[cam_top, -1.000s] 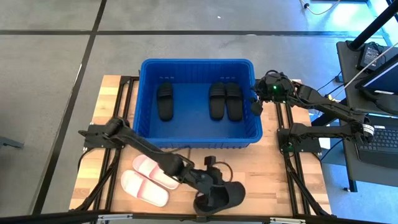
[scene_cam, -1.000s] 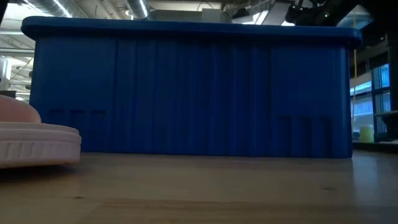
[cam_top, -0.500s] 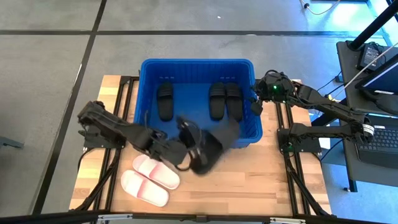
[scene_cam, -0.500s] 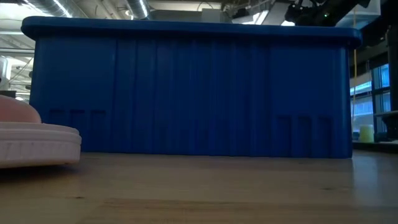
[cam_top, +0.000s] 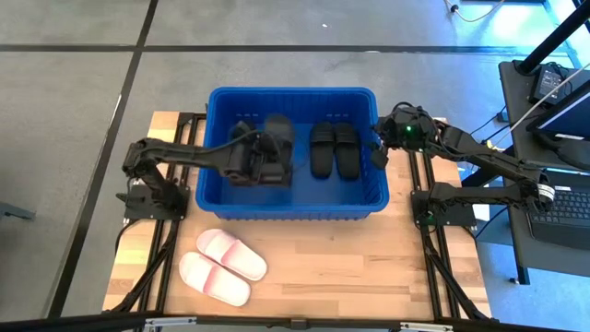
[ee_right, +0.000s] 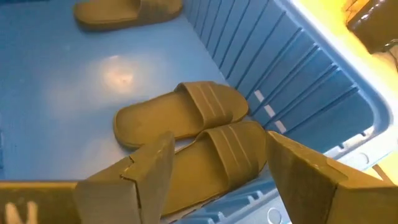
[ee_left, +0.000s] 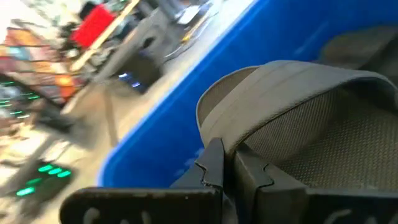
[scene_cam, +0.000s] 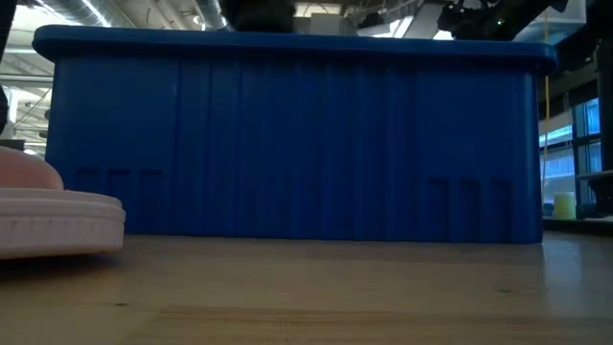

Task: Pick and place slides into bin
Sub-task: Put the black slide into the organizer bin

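- Six slides in all: four black ones over or inside the bin [cam_top: 217, 198] and two pale pink ones on the worktop [cam_top: 369, 263].
- Bin sits in the upper centre of the high view; in the low view its ribbed blue wall fills most of the frame.
- Left gripper [cam_top: 267, 157] reaches from the left of the frame over the bin's left half, pinched tight on the strap of a black slide [cam_top: 279, 138]; the left wrist view shows the fingers [ee_left: 214, 168] pressed together on that strap.
- Another black slide [cam_top: 241, 138] lies in the bin's left part, partly hidden under the gripper.
- Black pair [cam_top: 333, 149] lies side by side, touching, in the right half of the bin; the right wrist view looks down on it.
- Right gripper [cam_top: 378, 155] hangs at the bin's right rim, right of centre in the high view, its fingers spread wide and holding nothing.
- Pink pair [cam_top: 223, 266] lies side by side at the lower left of the worktop, just in front of the bin.
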### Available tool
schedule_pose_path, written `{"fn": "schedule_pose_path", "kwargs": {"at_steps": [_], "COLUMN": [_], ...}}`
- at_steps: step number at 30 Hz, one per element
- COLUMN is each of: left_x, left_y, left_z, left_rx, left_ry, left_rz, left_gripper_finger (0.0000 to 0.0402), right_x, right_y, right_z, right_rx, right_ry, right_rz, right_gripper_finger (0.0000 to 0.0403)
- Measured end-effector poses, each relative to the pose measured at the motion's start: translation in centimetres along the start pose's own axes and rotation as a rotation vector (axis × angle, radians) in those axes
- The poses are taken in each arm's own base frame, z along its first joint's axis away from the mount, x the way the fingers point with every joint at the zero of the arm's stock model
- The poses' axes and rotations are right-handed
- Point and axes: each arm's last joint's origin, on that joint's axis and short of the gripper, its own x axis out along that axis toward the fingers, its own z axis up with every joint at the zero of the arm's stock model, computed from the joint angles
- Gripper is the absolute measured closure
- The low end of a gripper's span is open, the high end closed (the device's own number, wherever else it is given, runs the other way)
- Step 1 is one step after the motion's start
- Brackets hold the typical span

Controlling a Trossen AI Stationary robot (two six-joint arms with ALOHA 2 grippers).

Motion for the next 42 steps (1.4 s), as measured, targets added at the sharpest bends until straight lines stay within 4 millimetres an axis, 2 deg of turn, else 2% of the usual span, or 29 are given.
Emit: {"fn": "schedule_pose_path", "kwargs": {"at_steps": [6,12,16,20,31,42], "left_x": [5.2,9.6,12.0,13.9,17.9,19.2], "left_y": [-0.2,-1.8,-1.3,-0.3,1.0,1.6], "left_z": [-2.6,-4.7,-6.0,-7.0,-10.0,-11.8], "left_rx": [0.102,0.067,0.034,0.052,-0.096,-0.116], "left_ry": [0.097,0.086,0.038,0.073,0.087,0.143], "left_rz": [0.074,-0.137,-0.174,-0.138,-0.165,-0.135], "left_gripper_finger": [0.0399,0.0399,0.0399,0.0399,0.0399,0.0399], "right_x": [0.0,0.0,0.0,0.0,-0.1,-0.1], "right_y": [-0.3,-0.7,-1.0,-1.2,-1.4,-1.4], "right_z": [0.3,0.8,1.0,1.1,1.4,1.6], "right_rx": [0.036,0.07,0.09,0.113,0.146,0.148], "right_ry": [-0.028,-0.088,-0.108,-0.119,-0.15,-0.168], "right_rz": [-0.026,-0.053,-0.096,-0.116,-0.128,-0.13], "right_gripper_finger": [0.0152,0.0152,0.0152,0.0152,0.0152,0.0152]}}
